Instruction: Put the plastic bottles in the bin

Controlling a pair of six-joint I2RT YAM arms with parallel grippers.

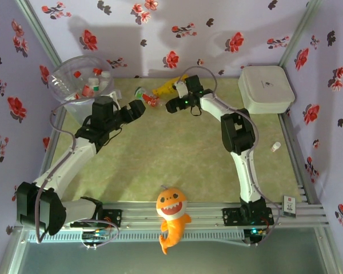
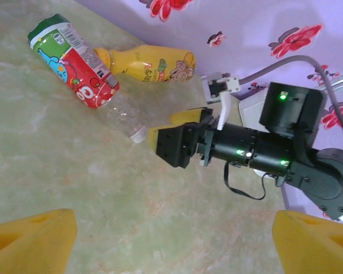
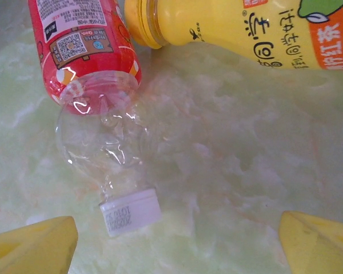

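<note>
A clear bottle with a red label (image 2: 80, 71) and a white cap (image 3: 130, 212) lies on the mat near the back wall. A yellow bottle (image 3: 246, 25) lies touching it, farther back. My right gripper (image 3: 177, 245) is open just short of the white cap, with nothing between its yellow fingers (image 3: 34, 242). My left gripper (image 2: 171, 245) hangs open over bare mat, facing the right gripper (image 2: 168, 128) and the two bottles. The bin (image 1: 60, 74) stands at the back left with several bottles (image 1: 94, 85) inside. From above, the red-labelled bottle (image 1: 146, 96) lies between the left gripper (image 1: 138, 107) and the right gripper (image 1: 172, 104).
A white square lidded box (image 1: 266, 88) sits at the back right. A small white bottle (image 1: 275, 146) lies by the right edge. An orange plush fish (image 1: 171, 214) rests on the front rail. Flowered walls close in the back and sides.
</note>
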